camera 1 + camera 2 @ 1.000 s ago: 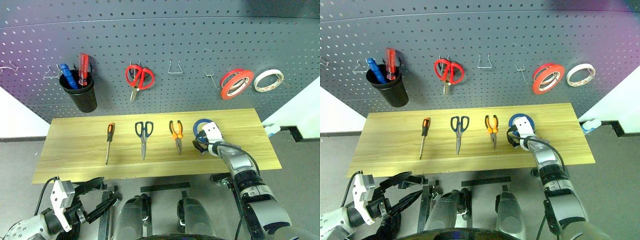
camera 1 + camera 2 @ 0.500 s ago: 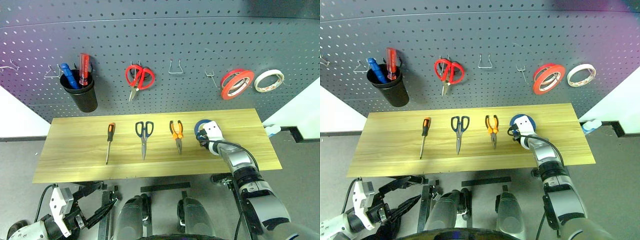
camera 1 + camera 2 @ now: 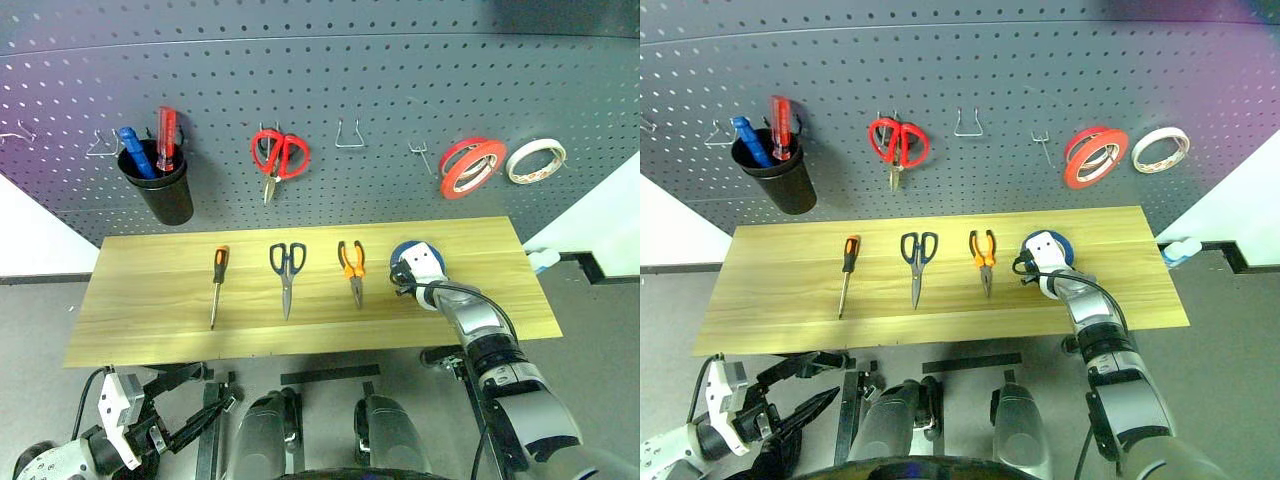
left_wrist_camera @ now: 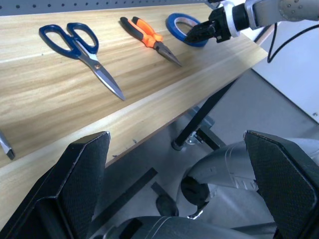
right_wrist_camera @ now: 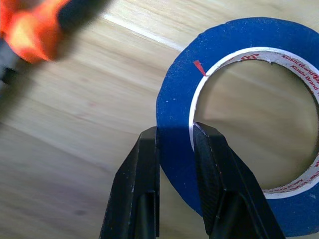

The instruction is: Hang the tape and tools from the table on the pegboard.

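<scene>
The blue tape (image 5: 174, 119) lies flat on the table (image 3: 150, 320) at the right. My right gripper (image 5: 175, 137) is shut on its near rim, one finger inside the ring and one outside. To the left lie the pliers (image 3: 352, 265), the dark-handled scissors (image 3: 287, 270) and the orange-and-black screwdriver (image 3: 217, 280), all in a row. My left gripper (image 3: 215, 392) hangs open and holds nothing, below the table's front edge. The pegboard (image 3: 380, 80) rises behind the table.
On the pegboard hang a black cup (image 3: 165, 195) with red and blue screwdrivers, red scissors (image 3: 277, 155), a red tape ring (image 3: 470, 165) and a white tape ring (image 3: 535, 160). Bare hooks (image 3: 349, 135) (image 3: 420, 152) sit between the red scissors and the red tape.
My right gripper's fingers have closed on the blue tape's near rim. The tape and the tools lie where they were.
</scene>
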Available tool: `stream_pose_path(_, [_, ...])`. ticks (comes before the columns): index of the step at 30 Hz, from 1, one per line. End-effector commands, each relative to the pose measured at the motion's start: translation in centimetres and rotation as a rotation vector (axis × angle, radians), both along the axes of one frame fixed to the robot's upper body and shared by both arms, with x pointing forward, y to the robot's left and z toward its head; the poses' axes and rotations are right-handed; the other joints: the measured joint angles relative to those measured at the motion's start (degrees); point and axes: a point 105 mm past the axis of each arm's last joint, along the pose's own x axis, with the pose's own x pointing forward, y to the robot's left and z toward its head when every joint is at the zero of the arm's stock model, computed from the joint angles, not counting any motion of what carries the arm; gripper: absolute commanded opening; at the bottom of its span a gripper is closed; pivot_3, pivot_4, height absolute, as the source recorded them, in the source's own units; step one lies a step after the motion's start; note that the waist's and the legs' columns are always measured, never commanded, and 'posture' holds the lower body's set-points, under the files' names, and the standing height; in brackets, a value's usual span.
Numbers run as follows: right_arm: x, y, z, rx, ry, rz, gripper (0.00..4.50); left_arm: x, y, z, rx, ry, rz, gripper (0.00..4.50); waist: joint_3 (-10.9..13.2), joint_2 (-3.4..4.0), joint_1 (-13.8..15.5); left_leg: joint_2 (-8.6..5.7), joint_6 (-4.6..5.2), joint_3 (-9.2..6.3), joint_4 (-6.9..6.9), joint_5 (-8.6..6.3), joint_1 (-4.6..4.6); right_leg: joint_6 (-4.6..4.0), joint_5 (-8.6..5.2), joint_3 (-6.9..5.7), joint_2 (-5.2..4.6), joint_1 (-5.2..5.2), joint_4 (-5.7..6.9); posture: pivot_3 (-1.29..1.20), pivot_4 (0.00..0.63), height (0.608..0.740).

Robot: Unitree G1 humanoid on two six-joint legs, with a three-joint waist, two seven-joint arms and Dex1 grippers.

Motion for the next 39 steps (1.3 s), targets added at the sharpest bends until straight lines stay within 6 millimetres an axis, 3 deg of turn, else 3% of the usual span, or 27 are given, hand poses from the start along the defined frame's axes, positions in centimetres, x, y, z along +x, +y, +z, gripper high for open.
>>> stream_pose_path(1, [-0.2, 1.4, 2.5, 0.149, -0.102, 0.041, 0.62, 0.6, 0.0, 1.1, 0.005, -0.041, -0.008, 4.50, 0.0, -0.01, 0.1, 0.00, -0.01, 0.00, 0.00, 0.01, 0.00, 0.00, 0.00, 0.00, 0.00, -0.01, 0.01, 0.05, 0.164, 0.740])
stream_pose_path(7, [-1.4, 1.1, 3.9, 0.269, -0.181, 0.044, 0.62, 1.0, -0.8, 3.5, -0.063, -0.075, -0.049, 4.50, -0.1, -0.15, 0.1, -0.01, -0.01, -0.01, 0.06, 0.01, 0.00, 0.08, 0.04, -0.03, 0.02, 0.04, 0.03, 0.04, 0.143, 0.740])
stream_pose_path(15, [-2.0, 1.7, 5.2, 0.392, -0.251, 0.092, 0.62, 2.1, -0.6, 6.6, -0.021, -0.213, -0.049, 4.50, -1.0, -0.28, -0.1, 0.00, -0.46, 0.00, 0.05, 0.29, 0.01, 0.09, 0.04, -0.09, 0.13, 0.03, 0.08, 0.04, 0.093, 0.740])
stream_pose_path(30, [-4.0, 0.8, 7.5, 0.531, -0.347, 0.127, 0.62, 4.7, -2.3, 8.3, -0.021, -0.277, -0.050, 4.50, -5.1, -0.39, -0.1, 0.03, -0.49, -0.01, 0.12, 0.33, 0.20, 0.09, 0.05, -0.07, 0.36, 0.19, 0.25, 0.00, 0.020, 0.740])
stream_pose_path(39, [-4.4, -0.1, 9.2, 0.545, -0.448, 0.075, 0.62, 6.5, -3.5, 8.9, -0.032, -0.305, -0.062, 4.50, -7.0, -0.03, -0.2, 0.03, -0.47, 0.01, 0.12, 0.31, 0.68, 0.08, 0.05, -0.01, 0.38, 0.58, 0.29, -0.03, 0.000, 0.740])
